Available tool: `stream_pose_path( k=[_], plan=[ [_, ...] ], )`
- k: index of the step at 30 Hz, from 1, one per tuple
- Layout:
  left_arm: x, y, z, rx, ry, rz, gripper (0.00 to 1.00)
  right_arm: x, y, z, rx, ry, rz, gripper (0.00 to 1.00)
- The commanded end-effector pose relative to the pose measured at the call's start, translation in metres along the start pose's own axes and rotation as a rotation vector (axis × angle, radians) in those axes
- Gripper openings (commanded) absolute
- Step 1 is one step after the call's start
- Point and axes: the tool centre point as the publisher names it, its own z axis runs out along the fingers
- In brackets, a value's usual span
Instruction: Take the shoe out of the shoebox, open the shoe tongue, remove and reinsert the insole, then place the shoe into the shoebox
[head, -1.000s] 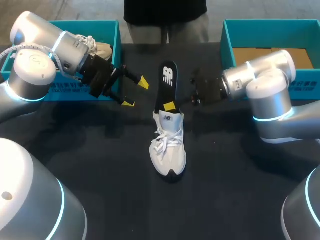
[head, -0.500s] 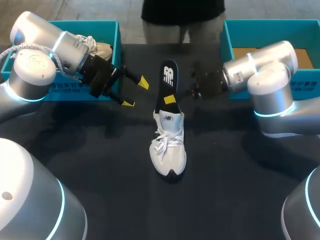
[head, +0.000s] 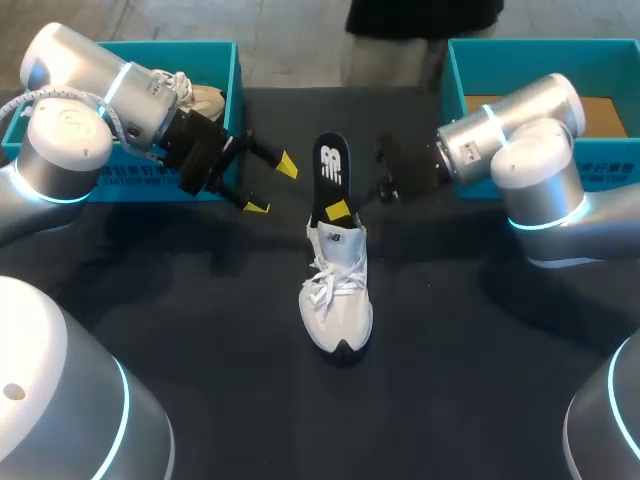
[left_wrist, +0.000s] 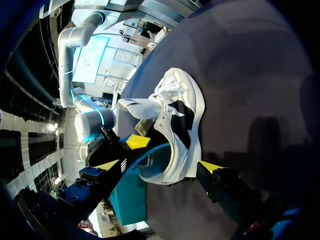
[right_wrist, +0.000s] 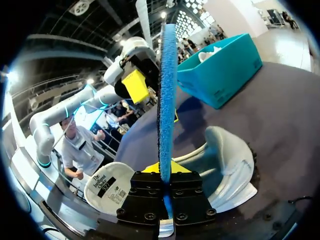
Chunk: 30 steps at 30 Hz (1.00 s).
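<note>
We judge the insole (head: 331, 168) to be light, thin and bendy, likely to buckle if pushed from its far end, so the place to take it is low on its flat faces, near where it meets the shoe (head: 337, 300). That is where the right gripper (right_wrist: 166, 169) has it, fingers pressed together on the two faces with the insole standing edge-up between them. Its cloth face should give a fair hold. The shoe looks light too, with a soft upper and a floppy tongue (right_wrist: 106, 186), and we expect it to slide on the table (head: 440, 330) when the insole is fed in. The firm heel or the sides of the sole seem the best spots for steadying it.

The left gripper (head: 271, 186) hangs with its fingers spread, holding nothing, near the shoe's heel end but apart from it.

The shoe is white with white laces and a dark patch at the toe. It stands upright in the middle of the table, toe towards us. The insole rises from its opening, leaning away from us, dark on top with a white mark and blue along its edge. Whether its lower end sits inside the shoe we cannot tell.

The left shoebox (head: 236, 75), teal, holds a second shoe (head: 195, 97). The right shoebox (head: 452, 75) shows a brown floor
</note>
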Motion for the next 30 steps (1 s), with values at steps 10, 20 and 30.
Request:
stream_pose_path(
  k=[10,20,30],
  plan=[
    [0.000,0.000,0.001,-0.003,0.001,0.001,1.00,0.000,0.014,-0.008,-0.012,-0.043,-0.030,0.16],
    [0.000,0.000,0.001,-0.003,0.001,0.001,1.00,-0.006,0.023,-0.004,0.025,-0.014,-0.041,0.00],
    [0.000,0.000,0.001,-0.003,0.001,0.001,1.00,-0.001,0.004,0.004,0.056,0.001,0.014,0.00]
  ],
)
